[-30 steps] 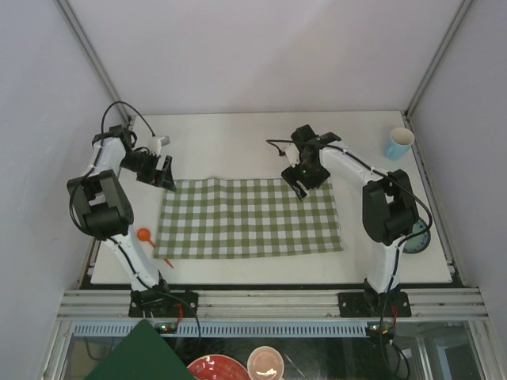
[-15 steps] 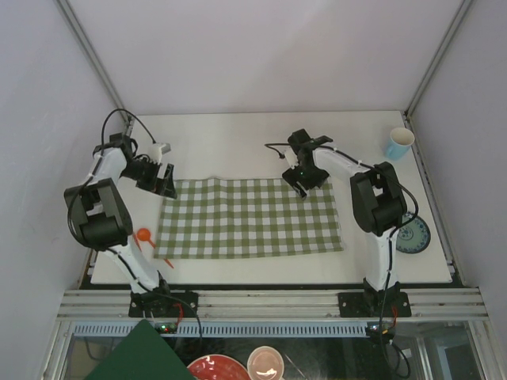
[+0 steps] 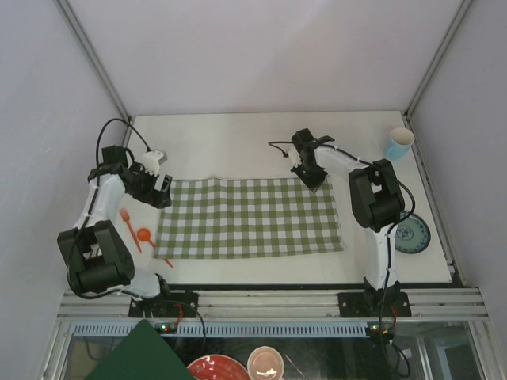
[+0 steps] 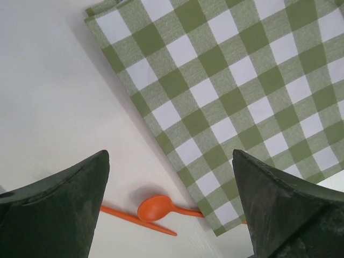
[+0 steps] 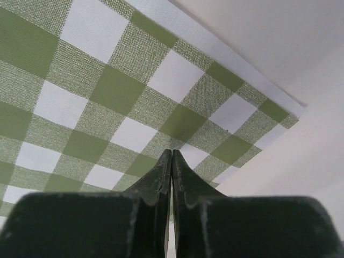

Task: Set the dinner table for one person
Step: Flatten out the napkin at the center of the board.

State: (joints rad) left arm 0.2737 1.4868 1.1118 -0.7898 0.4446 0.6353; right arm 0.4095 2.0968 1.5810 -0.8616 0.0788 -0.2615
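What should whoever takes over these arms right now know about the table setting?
Left gripper: open, empty, by the checked cloth's far left corner.
Right gripper: shut at the cloth's far right corner; whether it pinches fabric cannot be told.
Done: cloth lies spread flat on the dinner table.
To do: patterned plate sits at the table's right edge, blue cup in the far right corner, orange spoon and a second orange utensil left of the cloth. None is on the cloth yet.
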